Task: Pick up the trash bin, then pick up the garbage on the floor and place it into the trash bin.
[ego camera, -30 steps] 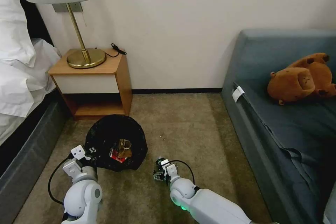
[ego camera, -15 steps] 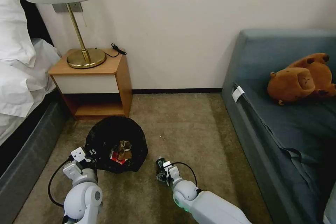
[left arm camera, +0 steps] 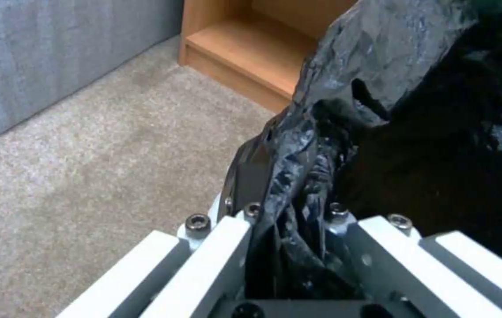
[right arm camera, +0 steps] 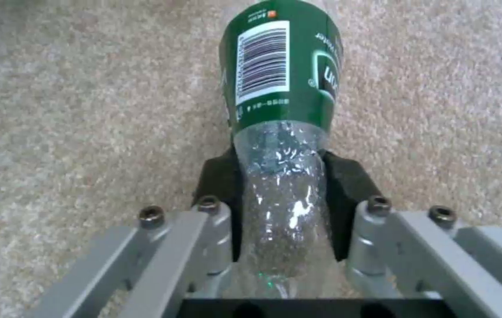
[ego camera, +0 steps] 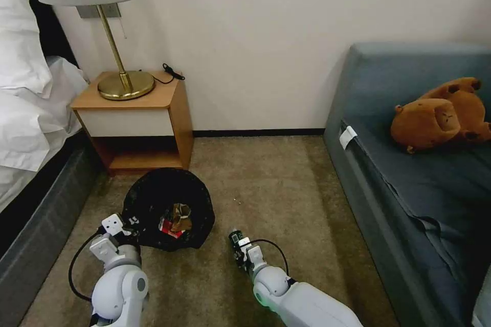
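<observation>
The left hand (ego camera: 124, 229) sits low at the near left of the head view, pinching the near-left rim of the trash bin (ego camera: 169, 207), a round bin draped in crinkled black plastic that is held up off the tan carpet just in front of a wooden nightstand (ego camera: 138, 122). Inside the bin lie a red-and-white packet (ego camera: 169, 227) and a crumpled brown wrapper (ego camera: 182, 216). To the right of the bin, a little nearer, the right hand (ego camera: 237, 248) holds a small bottle (ego camera: 235, 238) down by the floor, well short of the bin's mouth. A brown plush toy (ego camera: 440, 115) lies on the grey-blue sofa at far right.

In the left wrist view, the left hand (left arm camera: 298, 229) is pressed together on a bunched fold of glossy, wrinkled bag liner (left arm camera: 380, 110). The grip seems to be mostly on thin film, so the liner could slip or tear, and the bin could tilt.

In the right wrist view, the right hand (right arm camera: 286, 198) pinches the clear, dimpled neck end of the bottle (right arm camera: 283, 88) between its black pads (right arm camera: 218, 185), with the smooth green label pointing away over the looped carpet. The plastic is thin and rounded and is held near one end, so it could swivel, buckle or squirt free during the carry, or strike the bin's rim.
</observation>
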Robot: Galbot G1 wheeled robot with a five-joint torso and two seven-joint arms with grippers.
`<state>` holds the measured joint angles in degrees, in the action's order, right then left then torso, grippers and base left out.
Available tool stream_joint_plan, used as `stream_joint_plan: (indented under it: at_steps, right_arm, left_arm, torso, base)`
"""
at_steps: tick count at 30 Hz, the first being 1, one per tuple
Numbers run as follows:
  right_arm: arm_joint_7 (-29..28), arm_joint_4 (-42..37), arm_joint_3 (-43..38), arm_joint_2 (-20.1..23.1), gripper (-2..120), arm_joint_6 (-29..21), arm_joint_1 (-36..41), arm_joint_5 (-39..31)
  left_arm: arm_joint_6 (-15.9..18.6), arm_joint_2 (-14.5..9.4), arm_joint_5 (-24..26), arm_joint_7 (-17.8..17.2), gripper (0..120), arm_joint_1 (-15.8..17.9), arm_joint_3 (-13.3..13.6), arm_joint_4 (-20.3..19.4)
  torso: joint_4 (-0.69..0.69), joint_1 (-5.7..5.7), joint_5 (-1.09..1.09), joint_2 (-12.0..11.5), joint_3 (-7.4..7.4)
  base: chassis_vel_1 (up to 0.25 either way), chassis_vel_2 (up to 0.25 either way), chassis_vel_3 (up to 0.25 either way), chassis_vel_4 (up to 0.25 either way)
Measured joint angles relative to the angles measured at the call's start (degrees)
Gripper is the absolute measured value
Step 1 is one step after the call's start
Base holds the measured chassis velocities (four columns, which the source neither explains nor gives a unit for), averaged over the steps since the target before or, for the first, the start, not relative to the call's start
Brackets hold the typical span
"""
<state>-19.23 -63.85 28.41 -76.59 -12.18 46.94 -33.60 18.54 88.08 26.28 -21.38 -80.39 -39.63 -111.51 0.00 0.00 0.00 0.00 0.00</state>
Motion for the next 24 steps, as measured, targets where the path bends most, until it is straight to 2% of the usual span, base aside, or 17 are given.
stream_joint_plan:
  at_steps: [1, 12, 24]
  right_arm:
    - [0.1, 0.2, -0.1, -0.2, 20, 0.2, 0.0, 0.3]
    - [0.0, -1.3, -1.7, 0.6, 20, 0.7, 0.8, 1.0]
    - [-0.7, -5.6, -8.0, 2.5, 20, 3.4, 1.5, 3.4]
  left_arm:
    - [0.0, 0.0, 0.0, 0.0, 1, 0.1, 0.0, 0.2]
    - [0.0, 0.0, -0.1, -0.1, 1, 0.4, 0.1, 0.6]
    - [1.0, 0.0, -0.6, -0.2, 1, 2.1, 1.5, 0.9]
  torso:
    - [0.0, 0.0, -0.01, 0.0, 0.0]
    - [0.0, 0.0, 0.0, 0.0, 0.0]
    - [0.0, 0.0, 0.0, 0.0, 0.0]
  base:
    - [0.0, 0.0, 0.0, 0.0]
    - [0.0, 0.0, 0.0, 0.0]
    - [0.0, 0.0, 0.0, 0.0]
